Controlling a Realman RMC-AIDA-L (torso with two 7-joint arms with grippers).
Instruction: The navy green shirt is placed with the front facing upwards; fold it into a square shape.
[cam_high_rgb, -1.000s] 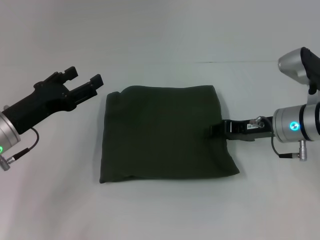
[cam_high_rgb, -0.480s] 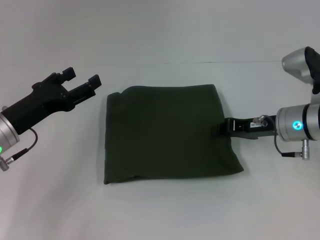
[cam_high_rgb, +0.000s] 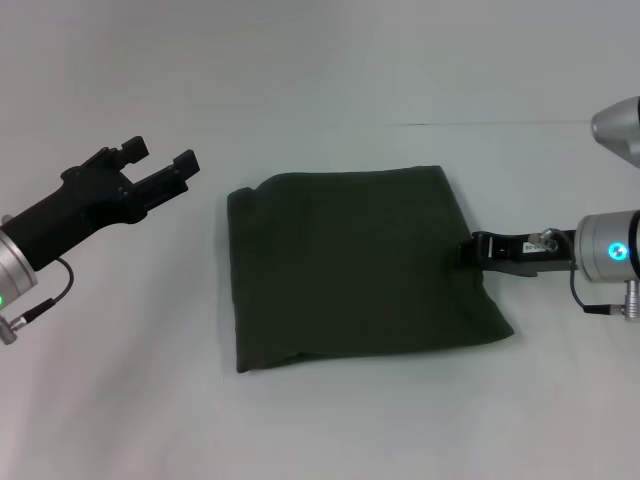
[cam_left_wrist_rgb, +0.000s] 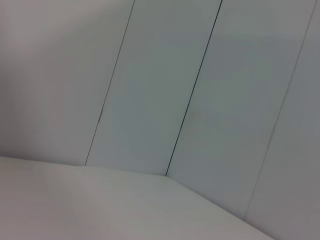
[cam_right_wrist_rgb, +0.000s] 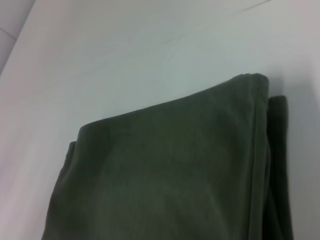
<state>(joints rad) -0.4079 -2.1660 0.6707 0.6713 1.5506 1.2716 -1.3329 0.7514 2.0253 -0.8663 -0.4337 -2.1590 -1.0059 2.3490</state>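
On the white table (cam_high_rgb: 330, 420), head view: we find the navy green shirt (cam_high_rgb: 355, 265) already folded to a rough square, plain green side up, no lettering showing. Right gripper (cam_high_rgb: 468, 250) sits at the shirt's right edge, about midway along it, touching the cloth; its fingertips are buried at the edge, clamped on fabric. Left gripper (cam_high_rgb: 160, 165) hangs off to the shirt's upper left, apart from the cloth, fingers spread and empty.

Left wrist view: only pale wall panels and bare table; no shirt, no fingers.

Right wrist view: shirt (cam_right_wrist_rgb: 170, 180) fills the lower frame, stacked layers visible along one folded edge, a far corner rounded and slightly proud of the layer beneath.

We judge folding essentially done; the step in hand looks like final positioning or tidying. Next move calls for releasing the right edge cleanly and backing away from the shirt without dragging the layers apart.
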